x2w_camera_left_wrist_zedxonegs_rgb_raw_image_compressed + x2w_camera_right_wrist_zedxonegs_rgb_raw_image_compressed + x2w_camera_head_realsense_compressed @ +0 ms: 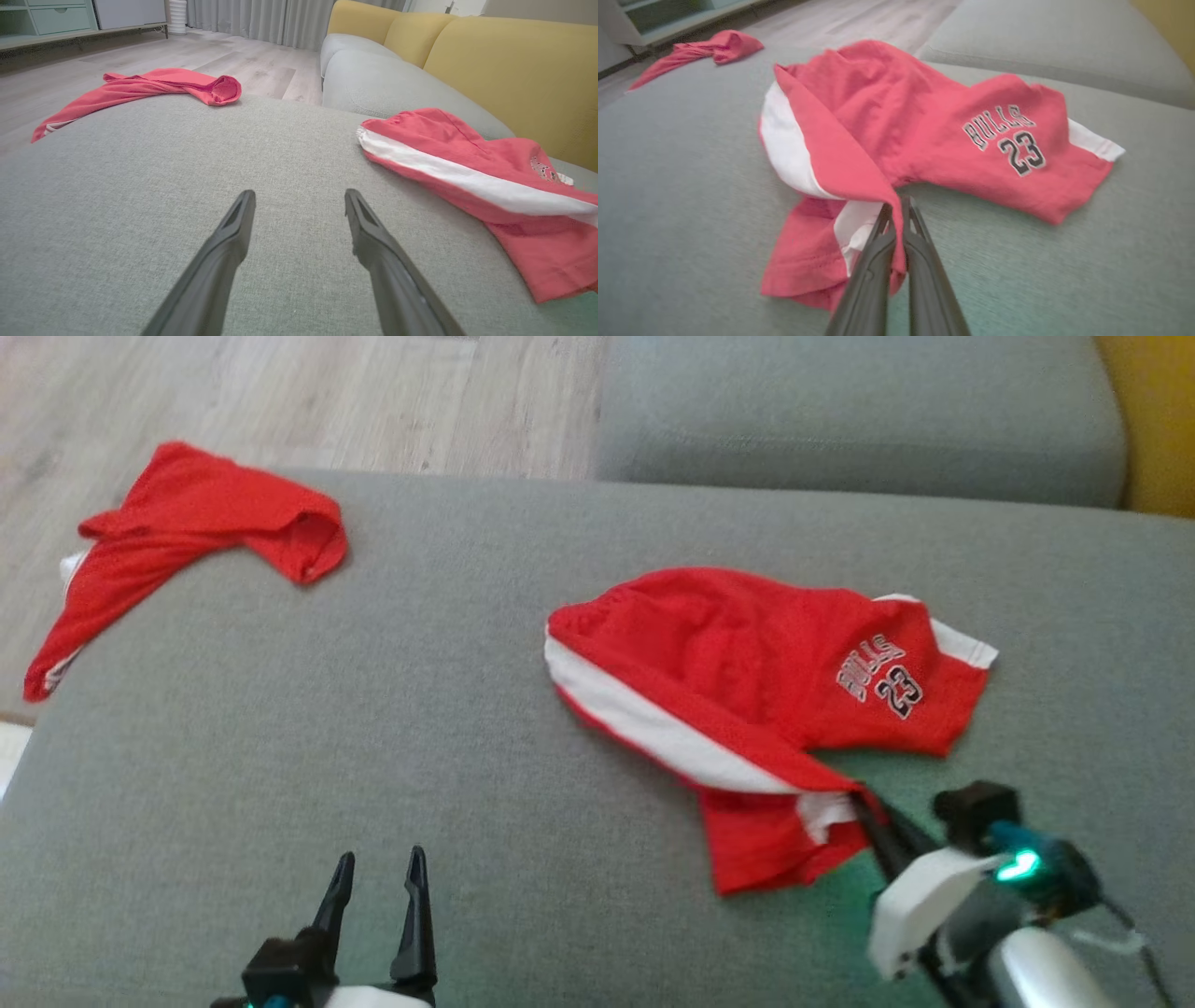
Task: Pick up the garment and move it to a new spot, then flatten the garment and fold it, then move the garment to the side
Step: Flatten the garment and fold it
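Matt mesh-cloth garment on woven sofa cushion.

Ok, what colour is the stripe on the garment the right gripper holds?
White stripe on the red garment, clearest in the right wrist view.

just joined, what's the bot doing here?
The right gripper is shut on a fold of the red shorts, near the white stripe. The rest of the shorts lies crumpled on the grey cushion, not yet flattened or folded. The left gripper is open above bare cushion, holding nothing. A second red garment lies at the cushion's far left edge, partly hanging off it, apart from both grippers.
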